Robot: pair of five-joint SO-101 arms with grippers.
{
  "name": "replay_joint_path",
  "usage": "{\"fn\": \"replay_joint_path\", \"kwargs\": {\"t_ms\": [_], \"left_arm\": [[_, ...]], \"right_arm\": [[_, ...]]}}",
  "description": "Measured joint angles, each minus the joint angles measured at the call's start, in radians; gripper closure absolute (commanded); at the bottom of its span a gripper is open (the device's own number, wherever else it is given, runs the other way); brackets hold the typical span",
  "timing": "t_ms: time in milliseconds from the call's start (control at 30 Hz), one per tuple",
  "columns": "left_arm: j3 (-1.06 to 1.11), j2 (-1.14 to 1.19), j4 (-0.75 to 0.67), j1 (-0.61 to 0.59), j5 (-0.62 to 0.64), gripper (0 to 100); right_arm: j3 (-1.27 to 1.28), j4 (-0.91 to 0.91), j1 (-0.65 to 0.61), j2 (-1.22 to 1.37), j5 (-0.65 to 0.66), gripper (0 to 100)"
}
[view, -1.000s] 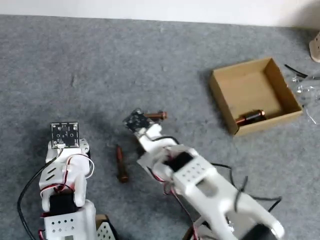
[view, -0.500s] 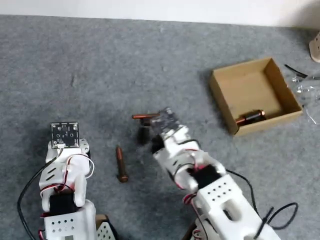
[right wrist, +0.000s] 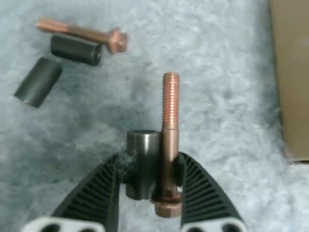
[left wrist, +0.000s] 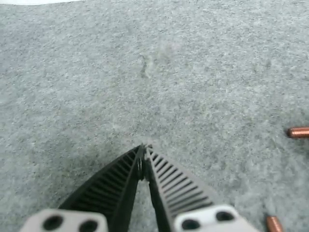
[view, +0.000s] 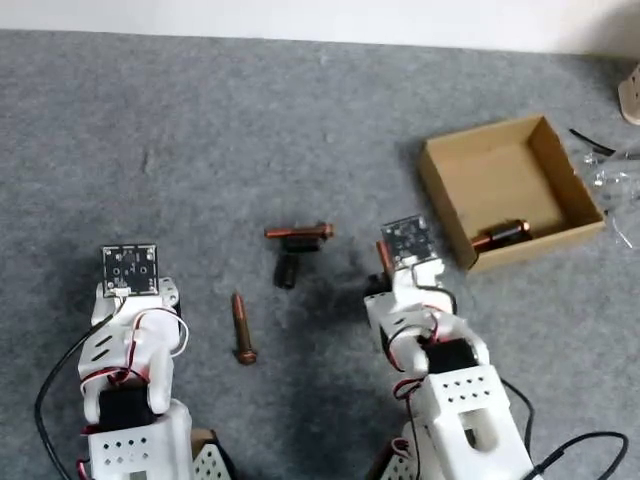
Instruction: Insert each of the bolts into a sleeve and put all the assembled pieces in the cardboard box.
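Bolt [right wrist: 170,116] and dark sleeve [right wrist: 143,157] sit side by side, squeezed tight in the right gripper [right wrist: 149,169], near the cardboard box [view: 443,203], while the left gripper [left wrist: 144,151] is pinched closed with nothing in it over the grey carpet [left wrist: 145,58].

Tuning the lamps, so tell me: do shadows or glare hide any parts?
High view: soft shadows, cardboard box interior readable. Right wrist view: mild sheen on the bolt in the right hand, threads visible. Left wrist view: even light on the carpet.
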Motion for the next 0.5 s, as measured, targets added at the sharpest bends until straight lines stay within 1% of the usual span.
{"fn": "replay_joint_path", "kwargs": {"t_ms": [100,333,500], "left_arm": [[0.0,0.0,0.0,0.0,0.0,99],[0.0,0.0,0.0,0.0,0.0,99],[0.0,0.0,0.0,0.0,0.0,99]], "right_arm": [[0.0,0.0,0.002,0.0,0.0,82.2],[-0.002,-0.002,0.002,-0.011,0.0,82.1],[-0.002,-0.002,-0.046,-0.011,0.0,82.1]]}}
